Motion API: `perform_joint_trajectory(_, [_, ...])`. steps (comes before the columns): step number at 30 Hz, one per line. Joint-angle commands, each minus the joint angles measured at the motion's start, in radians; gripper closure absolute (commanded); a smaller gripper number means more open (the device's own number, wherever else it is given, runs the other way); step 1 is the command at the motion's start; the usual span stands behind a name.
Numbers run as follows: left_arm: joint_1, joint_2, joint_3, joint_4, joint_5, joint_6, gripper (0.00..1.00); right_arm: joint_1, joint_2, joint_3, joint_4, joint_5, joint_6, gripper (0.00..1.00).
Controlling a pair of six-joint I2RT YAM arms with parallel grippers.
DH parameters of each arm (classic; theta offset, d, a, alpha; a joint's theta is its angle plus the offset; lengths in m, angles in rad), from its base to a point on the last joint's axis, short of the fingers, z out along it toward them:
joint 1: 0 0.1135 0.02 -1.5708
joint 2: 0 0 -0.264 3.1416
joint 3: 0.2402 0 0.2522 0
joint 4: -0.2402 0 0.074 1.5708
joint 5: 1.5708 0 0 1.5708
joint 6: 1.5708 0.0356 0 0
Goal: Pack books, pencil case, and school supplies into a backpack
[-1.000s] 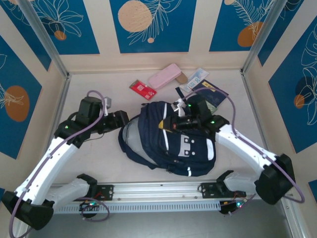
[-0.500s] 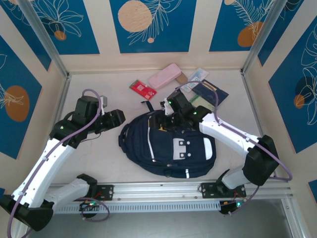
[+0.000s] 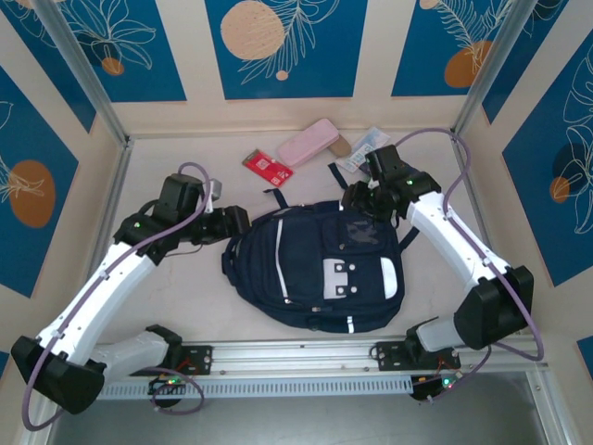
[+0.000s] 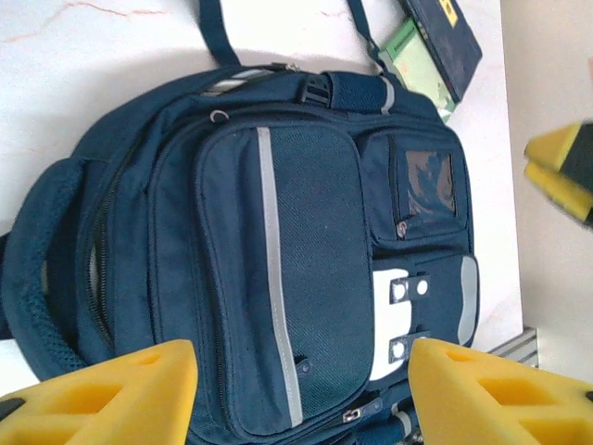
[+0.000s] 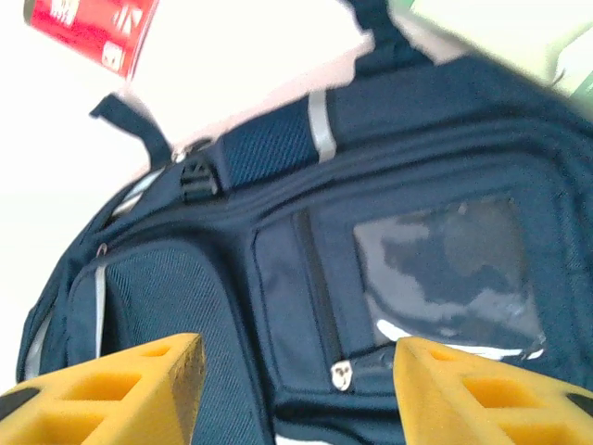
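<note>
Apparently the spread, empty left claw and right claw are flanking the backpack, the right one moving toward the things behind it.

The backpack fills mid-table; bare table far-left; red book and pencil case line the back.

We find the backpack central on the table; behind it, left to right: small book, pencil case, packet.

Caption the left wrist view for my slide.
Open left claw above the navy backpack, a navy book lying near its top end.
</note>
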Motion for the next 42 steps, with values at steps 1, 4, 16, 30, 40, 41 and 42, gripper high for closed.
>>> perform_joint_trajectory(1, [-0.022, 0.019, -0.002, 0.017, 0.044, 0.028, 0.39, -0.02, 0.096, 0.079, -0.016, 0.069, -0.04, 0.43])
perform_joint_trajectory(4, [-0.025, 0.041, 0.007, -0.005, 0.044, 0.049, 0.38, -0.03, 0.19, 0.157, -0.006, 0.04, -0.021, 0.43])
perform_joint_trajectory(16, [-0.026, 0.042, -0.009, 0.006, 0.07, 0.044, 0.38, -0.079, 0.444, 0.185, 0.594, -0.222, 0.293, 0.32])
perform_joint_trajectory(30, [-0.018, -0.014, -0.067, -0.008, 0.081, 0.041, 0.38, -0.075, 0.82, 0.339, 1.026, -0.121, 0.488, 0.22])
perform_joint_trajectory(40, [-0.001, -0.015, -0.069, -0.028, 0.085, 0.077, 0.37, -0.076, 1.031, 0.536, 1.04, -0.098, 0.518, 0.3])
perform_joint_trajectory(41, [0.0, -0.02, -0.07, -0.03, 0.082, 0.079, 0.38, -0.075, 1.047, 0.552, 1.039, -0.099, 0.515, 0.3])
perform_joint_trajectory(42, [0.002, -0.024, -0.073, -0.029, 0.083, 0.082, 0.37, -0.075, 1.063, 0.569, 1.043, -0.105, 0.516, 0.3])
